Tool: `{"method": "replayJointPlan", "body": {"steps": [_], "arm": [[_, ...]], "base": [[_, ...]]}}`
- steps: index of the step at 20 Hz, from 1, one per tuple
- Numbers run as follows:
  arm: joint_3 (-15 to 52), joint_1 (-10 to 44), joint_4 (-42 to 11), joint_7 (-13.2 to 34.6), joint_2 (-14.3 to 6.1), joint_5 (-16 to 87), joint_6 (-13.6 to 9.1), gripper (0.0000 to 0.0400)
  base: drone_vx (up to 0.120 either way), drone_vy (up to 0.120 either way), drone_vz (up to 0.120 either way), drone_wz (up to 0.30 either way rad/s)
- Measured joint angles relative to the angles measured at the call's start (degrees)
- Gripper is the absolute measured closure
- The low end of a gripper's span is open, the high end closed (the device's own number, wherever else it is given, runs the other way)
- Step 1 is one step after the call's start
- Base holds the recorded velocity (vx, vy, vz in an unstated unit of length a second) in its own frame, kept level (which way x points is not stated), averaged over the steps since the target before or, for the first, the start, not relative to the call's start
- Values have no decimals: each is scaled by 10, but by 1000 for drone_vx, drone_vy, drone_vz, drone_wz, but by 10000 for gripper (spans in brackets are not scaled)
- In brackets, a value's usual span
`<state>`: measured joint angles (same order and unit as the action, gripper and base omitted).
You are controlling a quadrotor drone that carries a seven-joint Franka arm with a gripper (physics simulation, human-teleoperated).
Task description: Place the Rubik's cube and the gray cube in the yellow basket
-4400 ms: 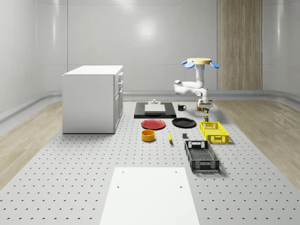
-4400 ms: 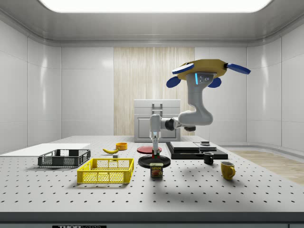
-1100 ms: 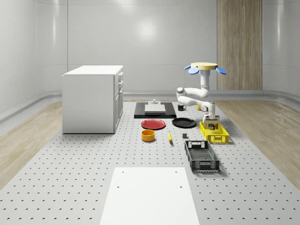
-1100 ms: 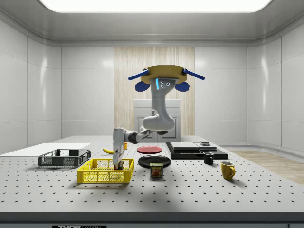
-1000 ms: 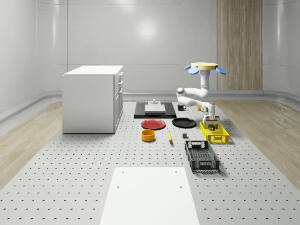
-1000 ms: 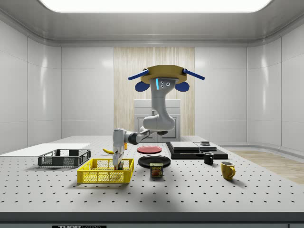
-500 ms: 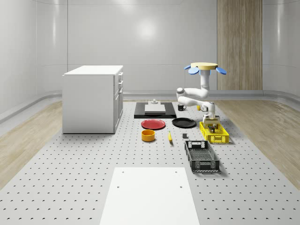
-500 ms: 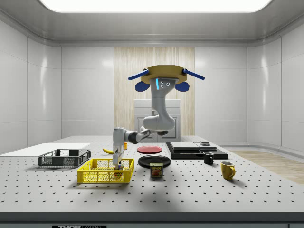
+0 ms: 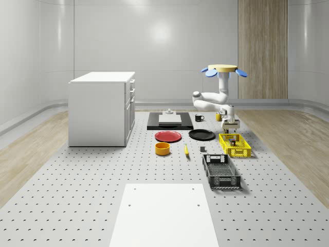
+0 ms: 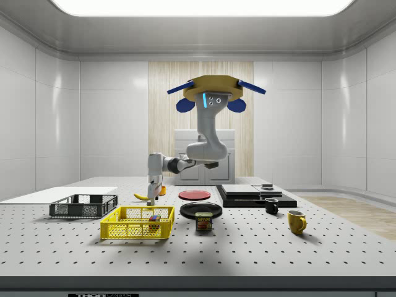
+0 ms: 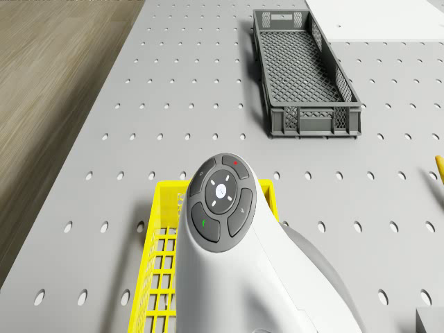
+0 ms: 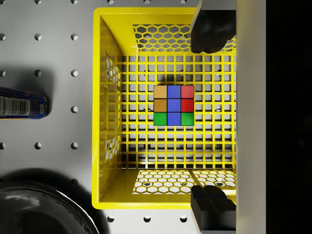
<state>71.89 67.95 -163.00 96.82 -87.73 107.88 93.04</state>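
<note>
The Rubik's cube (image 12: 173,105) lies flat on the mesh floor of the yellow basket (image 12: 111,102), near the middle of the wrist view, so that half of the task looks done. The claw (image 12: 211,117) hangs directly above it, spread wide with nothing between its fingers (image 12: 210,30), which frame the cube from the frame's top and bottom edges. In the side view the claw (image 10: 153,188) sits clear above the basket (image 10: 137,223), left of centre, while the drone (image 10: 214,91) hovers high over the worktop (image 10: 260,247), up and to the right. The gray cube is still on the table near the banana, so it probably needs fetching next. A can (image 12: 22,103) lies just outside the basket wall.
</note>
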Motion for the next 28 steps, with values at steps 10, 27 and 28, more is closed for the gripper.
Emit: {"method": "replayJointPlan", "body": {"steps": [10, 27, 28], "arm": [[6, -1, -2, 0, 0, -5, -2, 0], [6, -1, -2, 0, 0, -6, -2, 0], [6, -1, -2, 0, 0, -6, -2, 0]], "base": [[8, -120, 32, 0], [85, -120, 0, 0], [120, -120, 0, 0]]}}
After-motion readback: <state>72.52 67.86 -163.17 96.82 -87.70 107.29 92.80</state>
